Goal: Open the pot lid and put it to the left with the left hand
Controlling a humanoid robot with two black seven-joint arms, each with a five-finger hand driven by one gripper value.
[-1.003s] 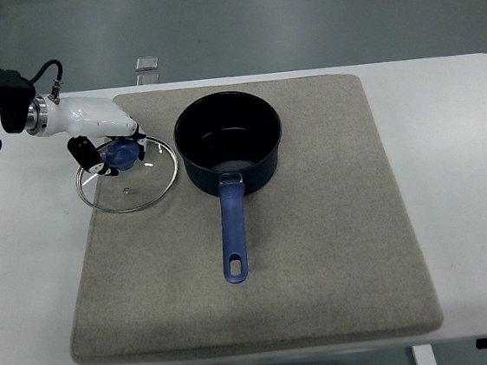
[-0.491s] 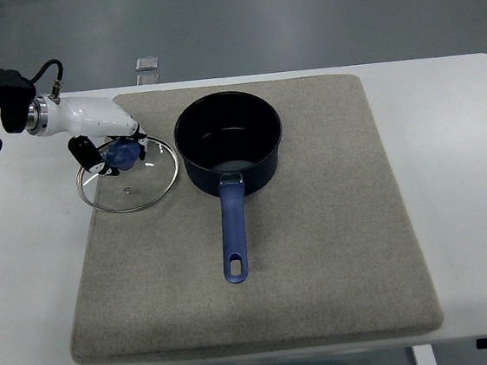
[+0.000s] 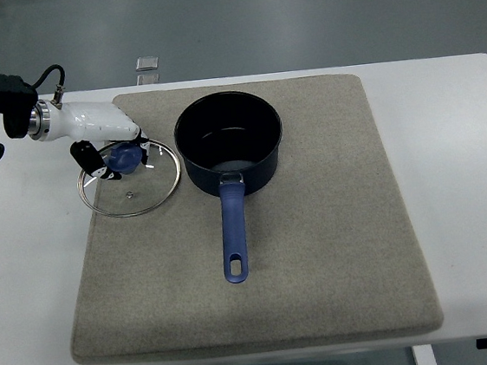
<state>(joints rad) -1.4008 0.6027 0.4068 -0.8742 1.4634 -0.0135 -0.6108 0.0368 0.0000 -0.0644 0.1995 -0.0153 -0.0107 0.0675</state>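
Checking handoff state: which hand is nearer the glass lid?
Left. The left hand is at the glass lid, fingers around its blue knob. The right hand isn't in view.

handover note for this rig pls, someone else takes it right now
Left hand: over the lid knob, fingers around it; whether they grip or have let go cannot be told from this view.
Right hand: not in view.
Glass lid: off the pot, lying flat at the mat's left edge, partly overhanging onto the white table.
Pot: open on the mat, right of the lid, blue handle pointing toward the robot.
Done: lid removed and set down left of the pot.
Left: confirm release, withdraw the left hand clear of the lid.
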